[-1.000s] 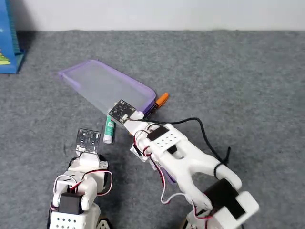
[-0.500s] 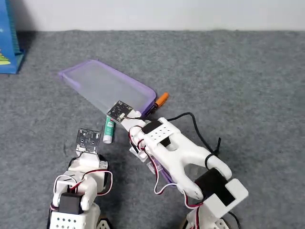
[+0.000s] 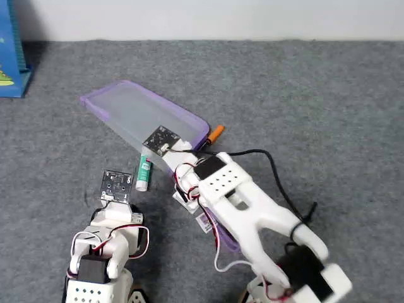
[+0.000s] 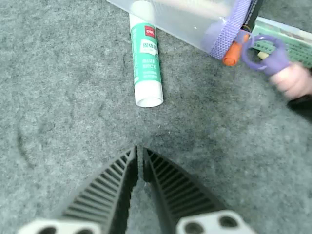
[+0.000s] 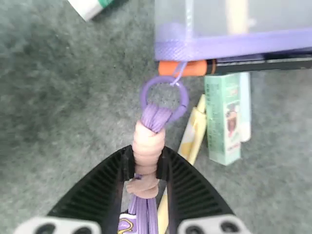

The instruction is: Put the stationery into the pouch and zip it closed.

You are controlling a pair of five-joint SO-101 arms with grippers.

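Note:
A translucent purple pouch [image 3: 142, 113] lies slantwise on the grey mat. From its near corner a purple pull ring [image 5: 164, 95] leads to a purple cord with a pinkish bead [image 5: 147, 141]. My right gripper [image 5: 146, 151] is shut on that pull cord. An orange pen [image 5: 234, 66] lies along the pouch's edge, beside a green eraser box [image 5: 226, 117] and a yellow pencil [image 5: 190, 134]. A green-and-white glue stick [image 4: 147, 63] lies on the mat next to the pouch. My left gripper [image 4: 140, 151] is shut and empty, a short way in front of the glue stick.
A blue box [image 3: 9, 57] stands at the far left edge, and a white wall runs along the back. A black cable [image 3: 271, 170] loops from the right arm. The mat to the right of the pouch is bare.
The right arm shifted slightly and rose a little, and its gripper closed on the pull cord. The pouch shifted very slightly. The left arm stayed still.

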